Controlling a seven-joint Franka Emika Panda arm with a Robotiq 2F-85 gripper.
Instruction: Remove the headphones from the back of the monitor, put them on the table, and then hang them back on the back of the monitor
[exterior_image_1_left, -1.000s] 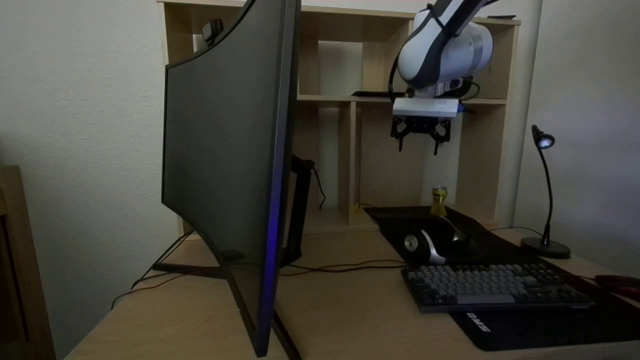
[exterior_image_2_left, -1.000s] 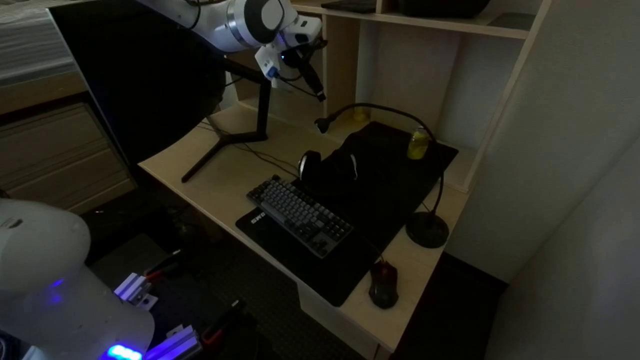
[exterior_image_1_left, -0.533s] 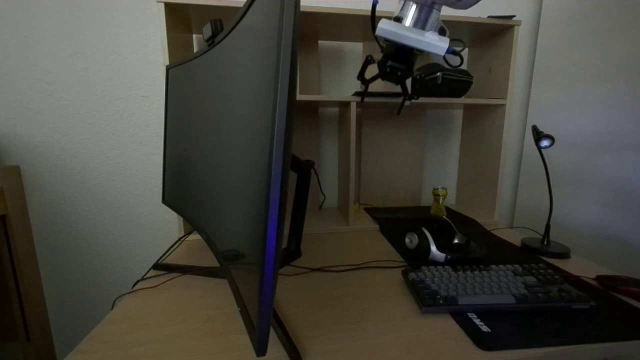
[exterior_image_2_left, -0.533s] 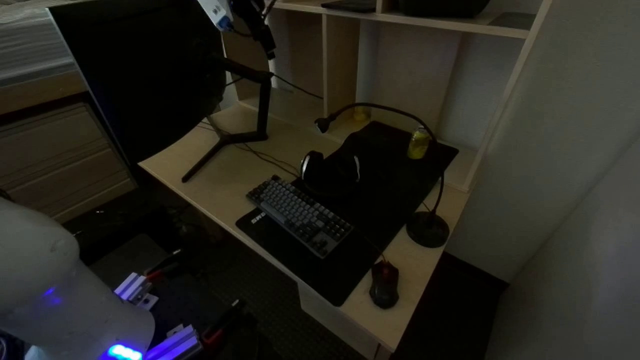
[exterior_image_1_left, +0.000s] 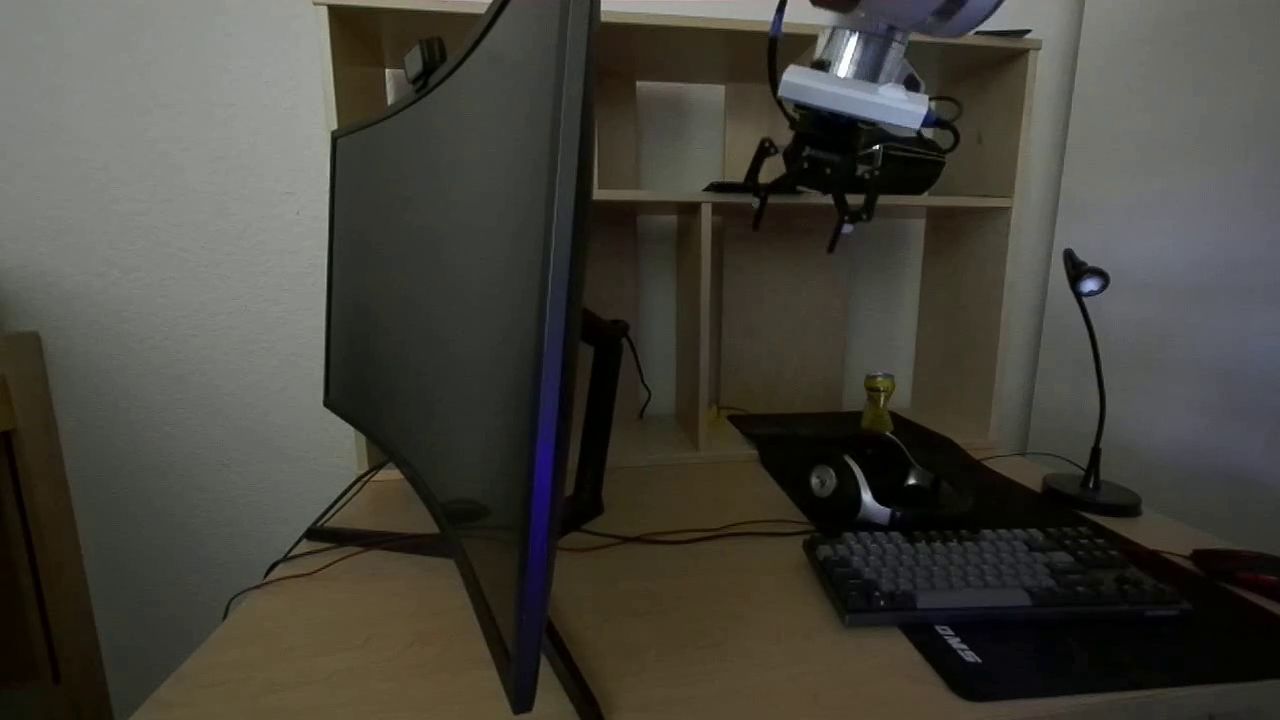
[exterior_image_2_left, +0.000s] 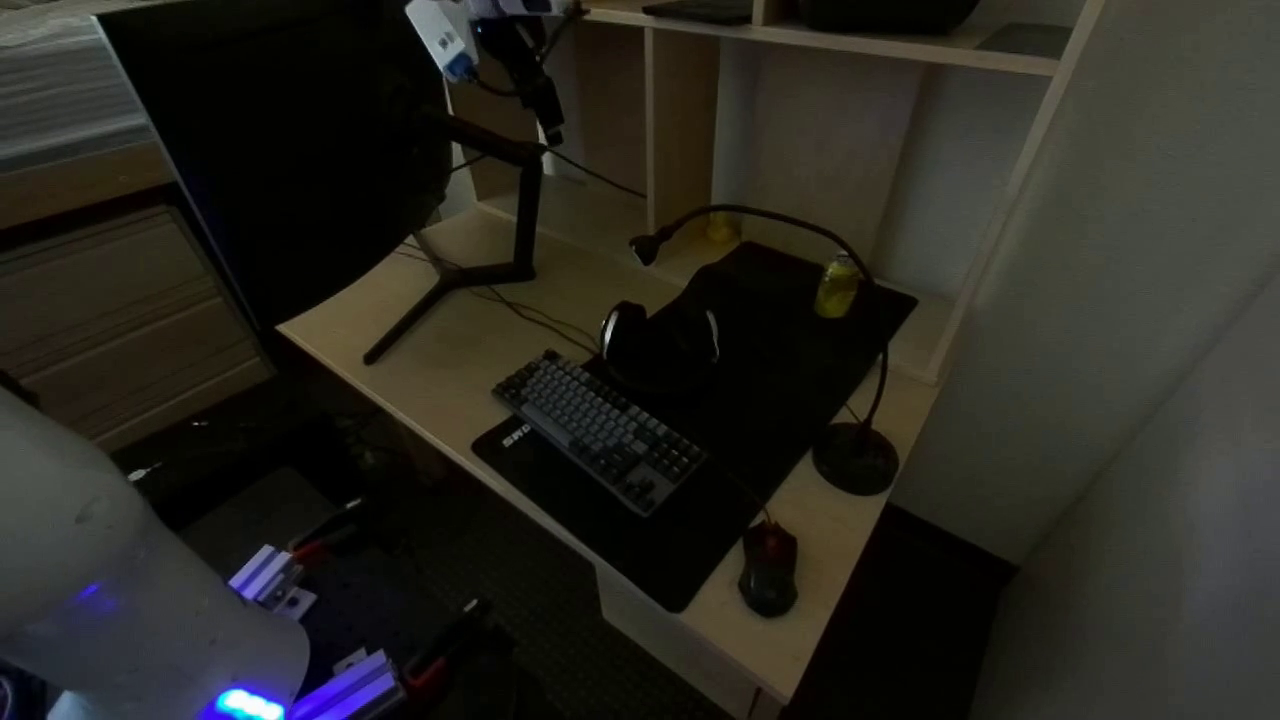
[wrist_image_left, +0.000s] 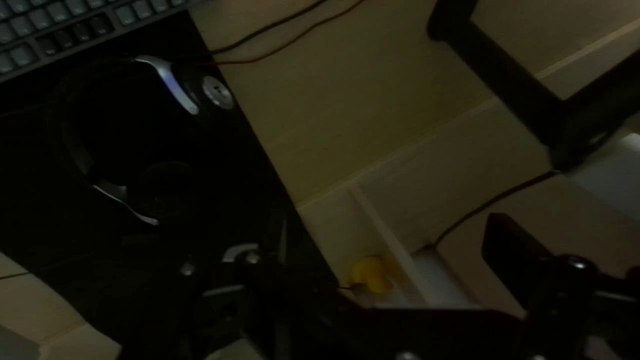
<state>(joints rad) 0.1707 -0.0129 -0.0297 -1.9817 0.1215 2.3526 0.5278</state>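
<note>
The headphones (wrist_image_left: 175, 89) lie on the black mat (wrist_image_left: 245, 175), upper left in the wrist view, headband (wrist_image_left: 77, 151) bowed toward the left edge, earcups (wrist_image_left: 217, 92) rightward, axis running roughly across. In an exterior view the jaws, spread wide, hang upper right before a cubby shelf (exterior_image_1_left: 705, 330) holding a black pouch (exterior_image_1_left: 915, 168); below, the pale bench (exterior_image_1_left: 680, 620) carries the monitor (exterior_image_1_left: 450, 280), frame left, with a grey wall (exterior_image_1_left: 1160, 170) at right.

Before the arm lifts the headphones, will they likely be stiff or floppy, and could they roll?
The headphones will probably keep their shape, because the curved silver pieces look hard. The cups may swivel when lifted, since each seems joined to its own silver piece. Spread on the mat, the headphones would more likely slide than roll.
</note>
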